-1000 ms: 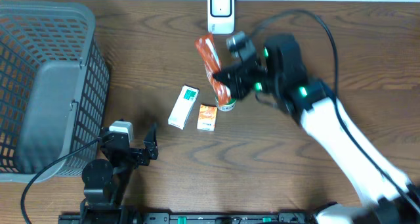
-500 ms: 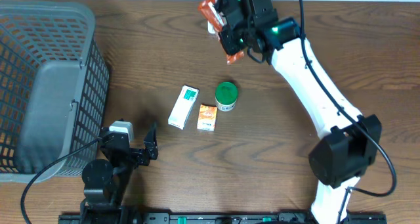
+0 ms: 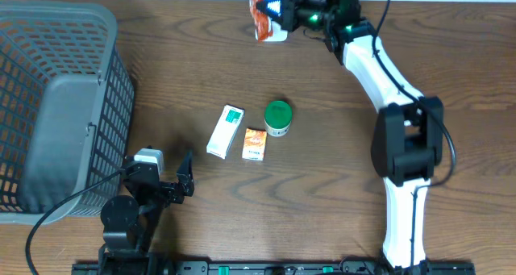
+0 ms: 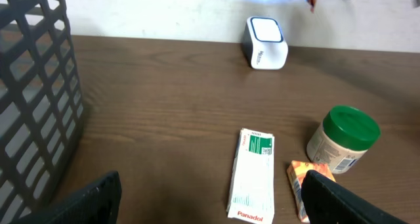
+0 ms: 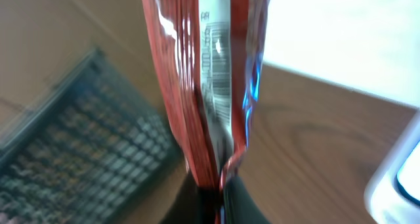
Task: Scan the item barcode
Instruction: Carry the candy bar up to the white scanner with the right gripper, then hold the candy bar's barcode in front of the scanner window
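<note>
Pinching the glossy red packet (image 5: 209, 86) by its middle, your right tool (image 5: 211, 204) is clamping the foil flat between its fingers at the far edge of the worktop (image 3: 322, 186), over the small white scanner (image 3: 272, 35). The packet's long axis is running across the tool's fingers, with the barcode (image 5: 220, 60) lying along it. In the wrist view, the scanner's rounded plastic body is sitting just right of it. Your left tool (image 3: 187, 177) is idling wide at the near left, well apart.

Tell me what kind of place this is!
Probably a pretend shop checkout on a wooden table: there's a small white barcode scanner, a grey shopping basket, and goods like a medicine box and a green-lidded jar.
</note>
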### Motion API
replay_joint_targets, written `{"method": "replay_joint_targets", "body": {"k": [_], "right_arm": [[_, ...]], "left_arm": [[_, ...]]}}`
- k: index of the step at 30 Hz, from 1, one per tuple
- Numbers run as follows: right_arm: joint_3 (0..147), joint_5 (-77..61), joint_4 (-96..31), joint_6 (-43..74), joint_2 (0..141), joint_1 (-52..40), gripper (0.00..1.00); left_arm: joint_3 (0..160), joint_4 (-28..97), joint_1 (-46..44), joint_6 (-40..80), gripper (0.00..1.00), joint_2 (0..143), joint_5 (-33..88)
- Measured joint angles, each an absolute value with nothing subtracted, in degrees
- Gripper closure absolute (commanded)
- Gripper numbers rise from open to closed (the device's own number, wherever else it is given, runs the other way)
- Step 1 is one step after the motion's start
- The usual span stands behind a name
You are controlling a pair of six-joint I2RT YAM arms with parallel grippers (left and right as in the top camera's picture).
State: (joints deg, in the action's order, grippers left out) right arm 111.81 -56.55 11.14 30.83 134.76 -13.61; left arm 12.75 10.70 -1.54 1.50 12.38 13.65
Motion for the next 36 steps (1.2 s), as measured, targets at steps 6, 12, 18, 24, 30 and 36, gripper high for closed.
{"method": "replay_joint_targets", "body": {"k": [6,12,18,24,30,36], "right_arm": [[111.87,-62.63,32.32,61.76,143.81,-12.23,0.99],[111.79,-65.1,39.13,81.36,148.53,-12.23,0.99],[111.79,-64.25,37.06,90.17,148.62,-11.57,0.99],[111.79,-62.39,37.17,94.52,148.7,-9.89,0.99],[112.79,-59.96,41.04,99.29,150.89,-9.15,0.99],[115.07,-57.95,41.58,102.56,155.0,-10.76,0.99]], "left_arm": [[12.75,10.68,-1.56,1.5,0.13,12.38,13.65],[12.75,10.72,-1.54,1.5,0.13,12.38,13.65],[12.75,10.7,-1.56,1.5,0.13,12.38,13.65],[12.75,10.7,-1.56,1.5,0.13,12.38,13.65],[12.75,10.7,-1.54,1.5,0.13,12.38,13.65],[12.75,10.7,-1.56,1.5,0.13,12.38,13.65]]}}
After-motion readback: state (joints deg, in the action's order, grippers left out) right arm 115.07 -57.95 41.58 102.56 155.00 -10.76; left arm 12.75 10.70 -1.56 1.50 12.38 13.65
